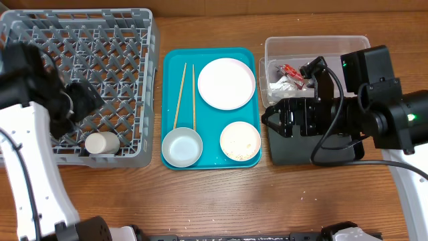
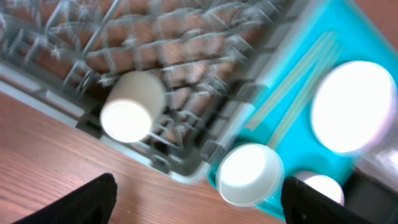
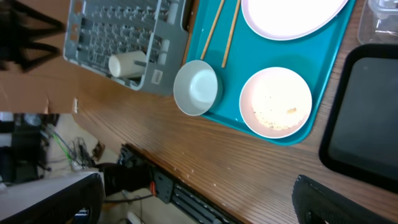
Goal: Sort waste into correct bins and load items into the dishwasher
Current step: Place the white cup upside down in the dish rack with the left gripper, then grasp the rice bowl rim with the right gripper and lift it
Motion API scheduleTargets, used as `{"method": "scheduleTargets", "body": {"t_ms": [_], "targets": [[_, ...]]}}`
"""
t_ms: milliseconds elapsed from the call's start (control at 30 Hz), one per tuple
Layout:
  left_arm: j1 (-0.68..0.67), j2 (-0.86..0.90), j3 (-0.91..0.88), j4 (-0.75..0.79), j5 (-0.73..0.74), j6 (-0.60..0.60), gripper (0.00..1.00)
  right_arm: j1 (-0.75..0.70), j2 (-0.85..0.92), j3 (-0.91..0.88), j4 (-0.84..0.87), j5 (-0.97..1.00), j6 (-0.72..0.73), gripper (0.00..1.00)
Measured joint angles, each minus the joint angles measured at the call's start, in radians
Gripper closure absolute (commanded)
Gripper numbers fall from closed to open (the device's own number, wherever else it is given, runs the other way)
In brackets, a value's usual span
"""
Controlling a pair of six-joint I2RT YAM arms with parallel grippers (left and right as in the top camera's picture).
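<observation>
The white cup (image 1: 101, 142) lies on its side in the grey dish rack (image 1: 134, 80) at its front edge; it also shows in the left wrist view (image 2: 129, 111). My left gripper (image 1: 83, 100) hovers over the rack, open and empty (image 2: 196, 202). On the teal tray (image 1: 210, 161) lie two chopsticks (image 1: 180, 94), the white plate (image 1: 226, 82), the grey-blue bowl (image 1: 181, 146) and the pink bowl (image 1: 240, 140) with rice grains. The red wrapper (image 1: 291, 71) and white paper scrap (image 1: 282, 84) lie in the clear tub (image 1: 314, 44). My right gripper (image 1: 271, 119) is open, empty, over the black tray (image 1: 314, 152).
The teal tray sits between the rack and the bins. In the right wrist view the pink bowl (image 3: 275, 102) and grey-blue bowl (image 3: 197, 88) sit near the tray's front edge, with the table's front edge (image 3: 205, 186) just beyond. Loose grains dot the wood (image 1: 304, 195).
</observation>
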Motion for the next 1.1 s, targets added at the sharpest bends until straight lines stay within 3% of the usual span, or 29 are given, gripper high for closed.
{"method": "scheduleTargets", "body": {"t_ms": [67,100,233,533,767,967,1033,1067,1100], "targets": [[-0.031,-0.008,0.136,-0.083,0.025,0.043,0.09,0.029,0.001,-0.008,0.013,0.026,0.006,0.09],[-0.045,-0.012,0.177,-0.114,0.032,0.059,0.00,0.048,0.001,-0.017,0.020,0.043,0.013,0.11],[-0.127,-0.080,0.293,-0.159,0.054,0.094,0.00,0.161,-0.001,-0.131,0.124,0.152,0.097,0.22],[-0.167,-0.257,0.311,-0.167,0.068,0.111,0.00,0.384,0.052,-0.549,0.607,0.272,0.216,0.32],[-0.167,-0.295,0.311,-0.169,0.067,0.111,0.00,0.430,0.277,-0.609,0.763,0.365,0.232,0.37],[-0.167,-0.288,0.311,-0.168,0.067,0.111,0.00,0.430,0.468,-0.595,0.805,0.384,0.226,0.67],[-0.167,-0.285,0.311,-0.169,0.067,0.111,0.00,0.436,0.488,-0.586,0.819,0.381,0.222,0.63],[-0.167,-0.283,0.311,-0.169,0.067,0.111,0.00,0.439,0.488,-0.579,0.819,0.383,0.224,0.43],[-0.167,-0.281,0.311,-0.169,0.067,0.111,0.00,0.439,0.488,-0.576,0.818,0.388,0.223,0.42]]}}
